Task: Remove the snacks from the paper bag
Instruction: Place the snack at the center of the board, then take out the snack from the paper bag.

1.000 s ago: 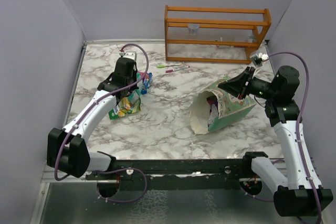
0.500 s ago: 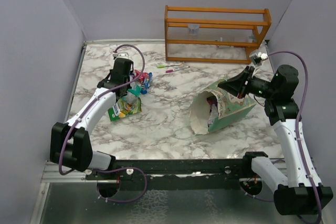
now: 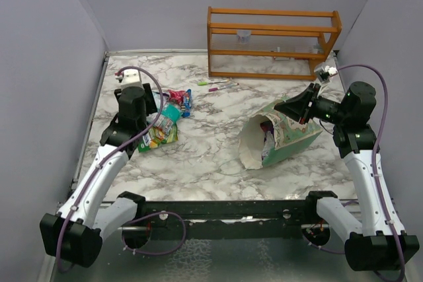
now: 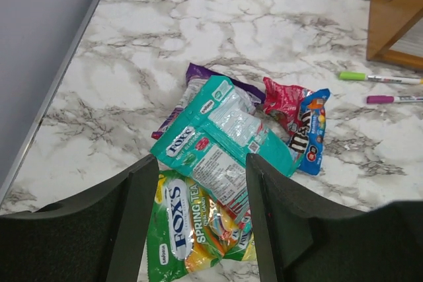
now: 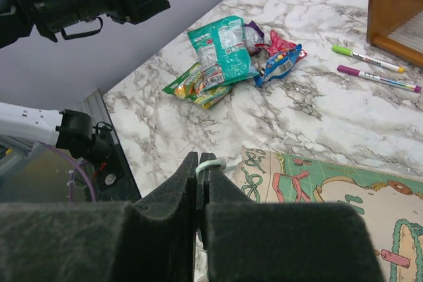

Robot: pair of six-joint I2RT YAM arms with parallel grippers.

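Pinching the paper bag (image 3: 294, 140) by its handle (image 5: 210, 162), the right claw (image 5: 198, 179) should steady the mouth so the open, empty left claw (image 4: 201, 163) can reach snacks (image 3: 267, 135) inside.

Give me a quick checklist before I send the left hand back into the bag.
1. Free left hand: ok; jaws apart, nothing between them, above the removed snacks.
2. Bag held: ok; the right hand is shut on the string handle of the paper bag.
3. Open bag mouth facing the left arm: ok; the bag lies on its side, gaping.
4. Bag emptied: not ok; packets show inside the mouth.
5. Number left inside: cannot tell.
6. Route free of the pens: ok; they lie by the rack.
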